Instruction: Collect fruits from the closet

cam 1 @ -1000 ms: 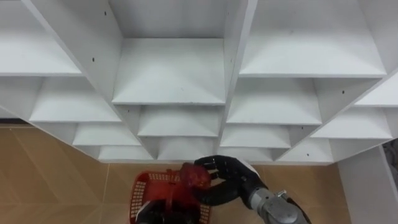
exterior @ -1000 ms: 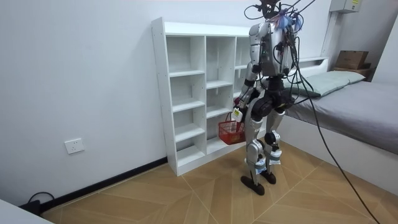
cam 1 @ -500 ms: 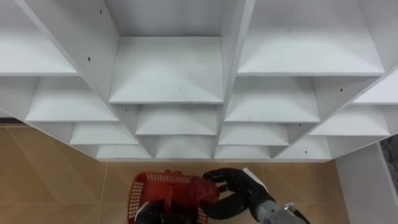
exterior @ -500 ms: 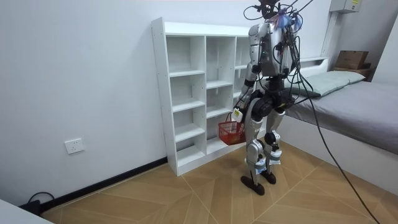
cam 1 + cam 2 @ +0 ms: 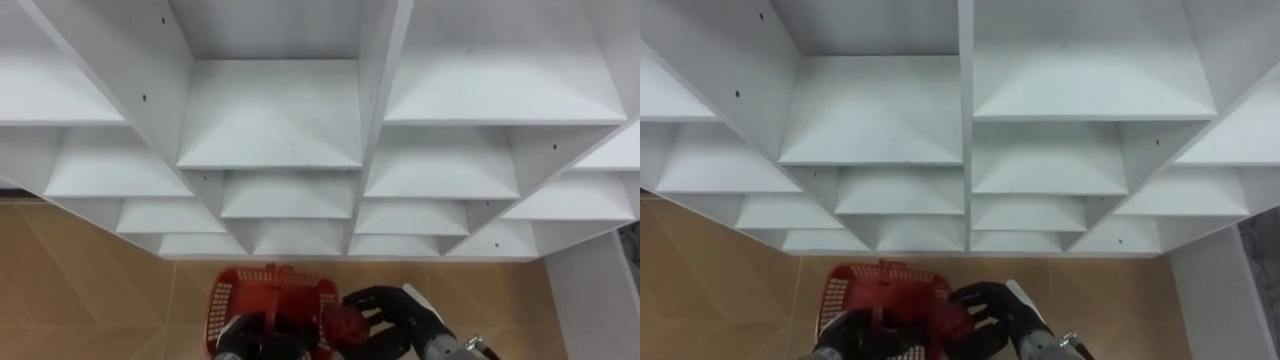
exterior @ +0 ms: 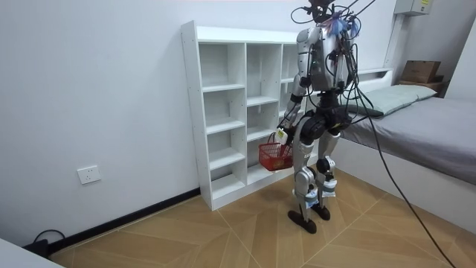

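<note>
**Left eye view: fruit held at the basket's rim**

Left eye view showed the robot's right hand (image 5: 400, 312) grasping a round, dark red fruit (image 5: 345, 324), fingers curled round it, at the right rim of a red plastic mesh basket (image 5: 262, 278). The left hand (image 5: 248, 345) appeared clenched round the basket's upright handle, carrying it below the white open-shelved closet (image 5: 270, 120). Room view had the robot standing close before that closet.

By my judgement the risk lay in the release. The fruit sat at the rim rather than over the middle, so opening the fingers there could send it off the edge onto the wood-patterned floor (image 5: 80, 300). A hanging basket might also swing away if bumped, and its handle could block the drop.
</note>
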